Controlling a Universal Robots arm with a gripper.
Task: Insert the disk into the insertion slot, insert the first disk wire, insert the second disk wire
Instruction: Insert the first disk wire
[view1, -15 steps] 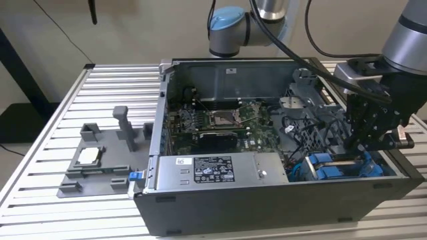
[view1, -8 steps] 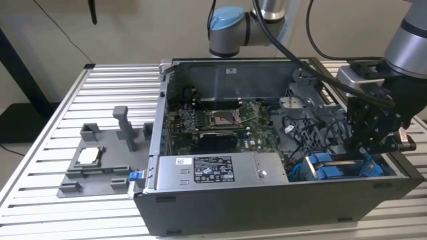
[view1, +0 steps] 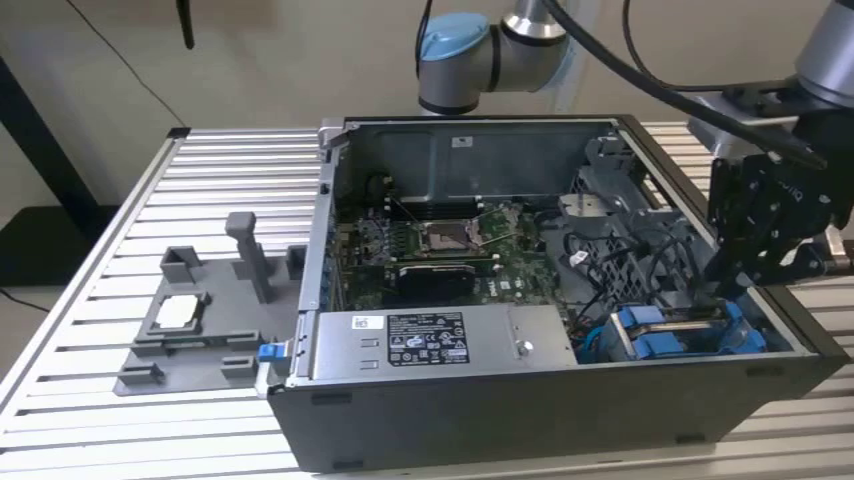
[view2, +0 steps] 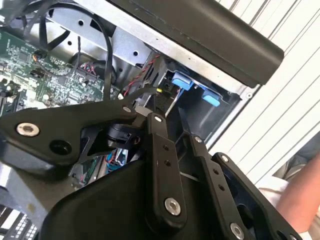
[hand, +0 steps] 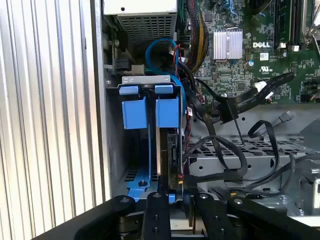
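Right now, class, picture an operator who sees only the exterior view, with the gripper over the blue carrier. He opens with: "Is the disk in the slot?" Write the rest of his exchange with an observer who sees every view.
Observer: Yes. In the first wrist view the disk stands on edge inside the slot, in its blue carrier.
Operator: Any wires near it?
Observer: In that view, black cables cross the grey cage beside it.
Operator: Anyone close by?
Observer: The second wrist view shows a person's arm beyond the table.
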